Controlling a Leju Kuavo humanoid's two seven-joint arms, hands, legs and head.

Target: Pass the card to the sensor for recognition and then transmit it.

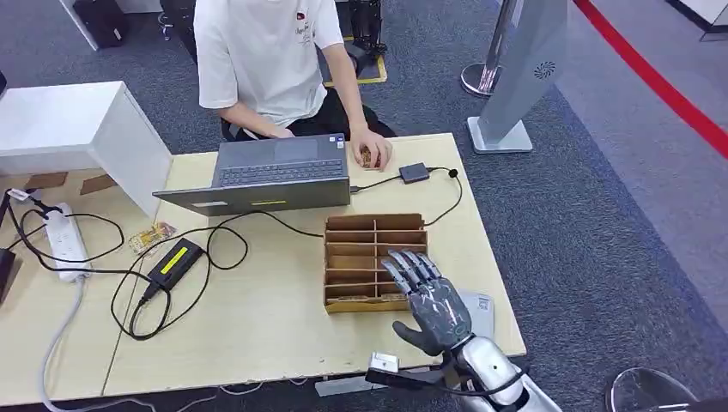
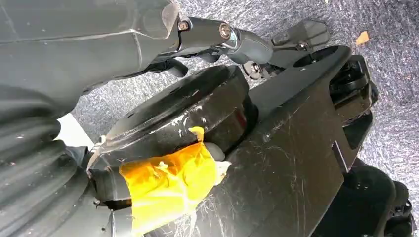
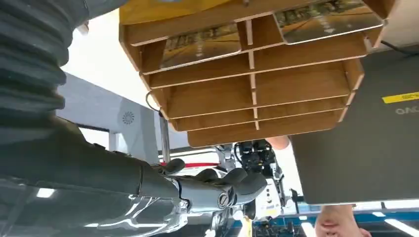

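Head view: right robot hand (image 1: 429, 296) released, fingers spread, empty, above the wooden organizer (image 1: 375, 257); left hand's state indiscernible.

The right hand (image 1: 427, 293) hovers with fingers spread over the near right part of the wooden divider box (image 1: 375, 260), holding nothing. Bare table (image 1: 257, 322) lies left of the box and toward the near edge. Beyond the box, a laptop (image 1: 273, 176) stands across the way, with a person's hand (image 1: 371, 151) beside its right end. A small black sensor (image 1: 414, 172) and its cable (image 1: 451, 202) lie past the box's far right corner. Farther left, looped black cables (image 1: 185, 266), a power adapter (image 1: 174, 262) and a white power strip (image 1: 65, 240) clutter the surface.
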